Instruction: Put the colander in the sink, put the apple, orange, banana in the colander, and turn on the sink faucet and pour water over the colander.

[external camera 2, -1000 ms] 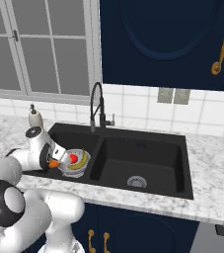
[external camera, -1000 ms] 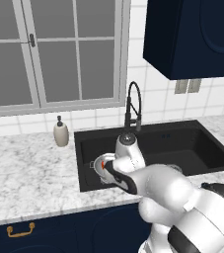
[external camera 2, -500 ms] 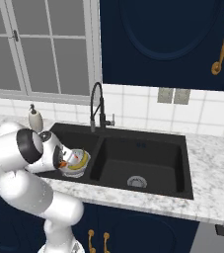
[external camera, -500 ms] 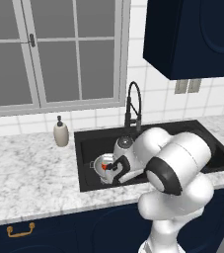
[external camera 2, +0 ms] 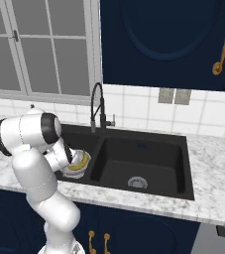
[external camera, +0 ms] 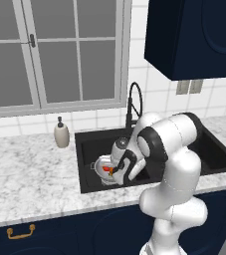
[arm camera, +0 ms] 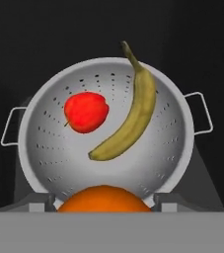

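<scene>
The silver colander (arm camera: 49,148) sits in the left basin of the black sink (external camera: 92,144). Inside it lie the red apple (arm camera: 86,112) and the yellow banana (arm camera: 130,118), the banana leaning against the far wall. My gripper (arm camera: 103,201) hangs just above the colander's near rim, shut on the orange (arm camera: 103,199), which sits between the two fingertips. From the left base view the gripper (external camera: 112,172) reaches down over the colander (external camera: 99,163). The black faucet (external camera: 133,99) stands behind the sink, and no water runs from it.
A beige soap dispenser (external camera: 61,134) stands on the marble counter left of the sink. The right basin (external camera 2: 148,158) has a silver drain (external camera 2: 137,182). My arm's elbow rises high in front of the sink. Dark cabinets hang above on the right.
My arm has swung up and its elbow now stands tall in front of the sink. The gripper stays over the colander with the orange between its fingers.
</scene>
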